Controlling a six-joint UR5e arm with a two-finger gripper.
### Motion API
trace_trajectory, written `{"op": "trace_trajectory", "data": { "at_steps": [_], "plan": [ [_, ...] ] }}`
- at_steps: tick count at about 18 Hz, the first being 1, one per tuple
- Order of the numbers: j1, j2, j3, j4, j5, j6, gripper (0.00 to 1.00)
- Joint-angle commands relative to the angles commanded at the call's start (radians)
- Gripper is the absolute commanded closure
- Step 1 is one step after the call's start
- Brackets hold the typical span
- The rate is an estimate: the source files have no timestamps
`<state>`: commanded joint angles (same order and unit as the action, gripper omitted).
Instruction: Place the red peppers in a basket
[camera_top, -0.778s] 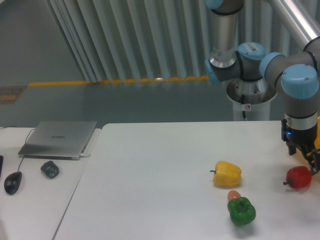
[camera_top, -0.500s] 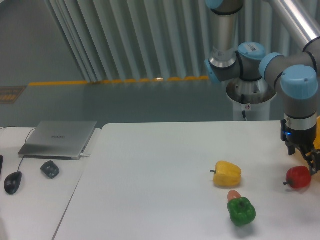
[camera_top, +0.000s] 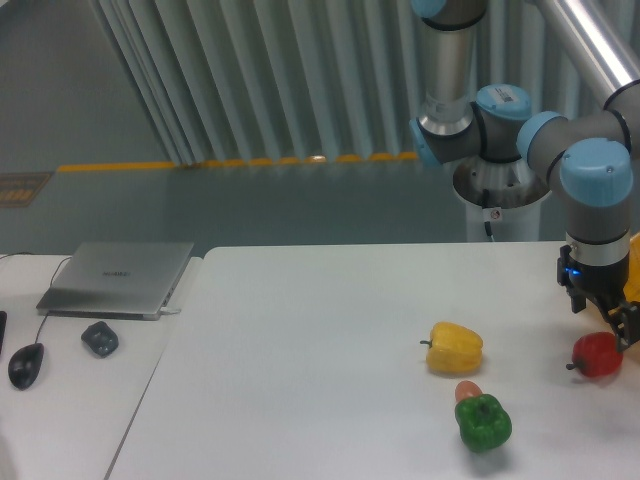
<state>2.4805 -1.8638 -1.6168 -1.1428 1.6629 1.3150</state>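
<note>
The red bell pepper lies on the white desk at the frame's right edge; the gripper hangs just above it, jaws partly cropped, their state unclear; a sliver of yellow-orange basket shows behind.

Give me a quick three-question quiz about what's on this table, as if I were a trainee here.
1. True or false: the red pepper already lies in the basket.
2. Which pepper lies nearest the gripper: A red, B the yellow pepper, C the green pepper?
3. What flat grey device lies at the far left?

Key: 1 false, it lies on the table. 2 A. 3 the laptop.
</note>
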Motion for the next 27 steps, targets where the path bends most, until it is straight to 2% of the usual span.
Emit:
{"op": "trace_trajectory", "data": {
  "at_steps": [2,4,7,9,13,17,27],
  "plan": [
    [-0.003,-0.002,-0.002,0.005,-0.005,-0.103,0.0],
    [-0.003,-0.002,-0.002,0.009,-0.04,-0.115,0.0],
    [-0.003,0.0,-0.009,0.011,-0.031,-0.12,0.0],
    [-0.003,-0.003,-0.014,0.011,-0.015,-0.111,0.0],
    [-0.044,-0.028,-0.014,0.011,0.093,-0.057,0.0],
    [-0.055,-0.055,-0.012,0.011,0.097,-0.053,0.0],
    [-0.048,-0.074,-0.028,0.011,0.149,0.055,0.0]
  ]
}}
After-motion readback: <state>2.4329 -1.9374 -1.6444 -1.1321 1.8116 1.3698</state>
